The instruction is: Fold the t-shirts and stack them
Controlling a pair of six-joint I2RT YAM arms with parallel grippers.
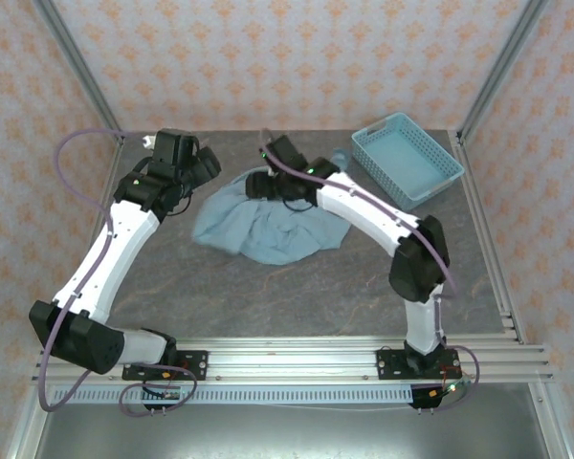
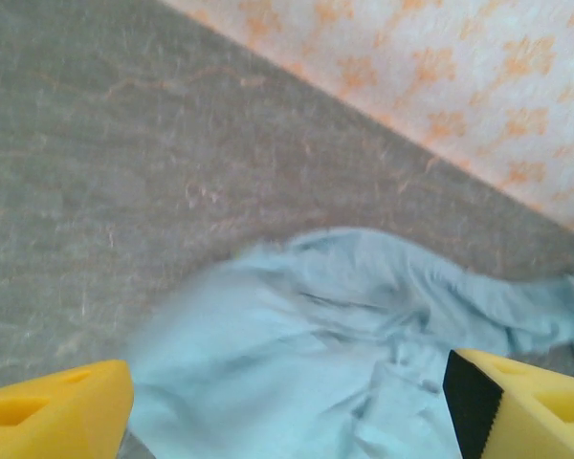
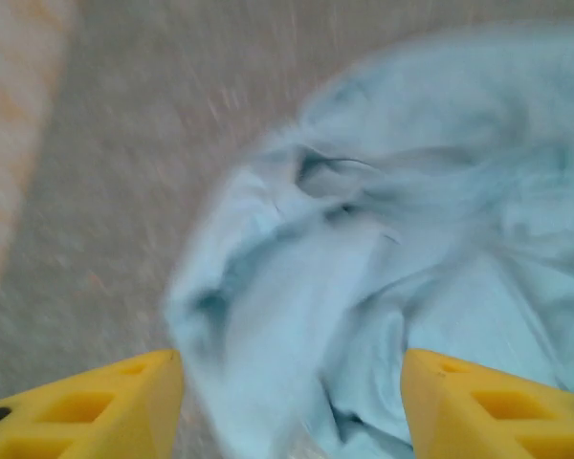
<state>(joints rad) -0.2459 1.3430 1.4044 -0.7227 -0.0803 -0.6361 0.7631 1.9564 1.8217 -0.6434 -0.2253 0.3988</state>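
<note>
- Grey stone-look table (image 1: pixel 364 287), orange-patterned walls round it.
- One teal t-shirt (image 1: pixel 268 229) sits crumpled and unfolded toward the far side of the table; the heap runs roughly left to right.
- Directly over its far edge: right gripper (image 3: pixel 292 402), fingers spread wide, nothing held.
- At the heap's far-left corner: left gripper (image 2: pixel 287 397), also wide apart and empty; cloth lies ahead and to its right.
- Right arm looks nearer for the first grab.
- Blue basket (image 1: pixel 385 182) far right, near the shirt's tip.

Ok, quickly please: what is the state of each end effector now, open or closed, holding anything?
Left end effector: open, holding nothing, over the crumpled light teal-blue cloth t-shirt.
Right end effector: open, holding nothing, over the same t-shirt.
</note>
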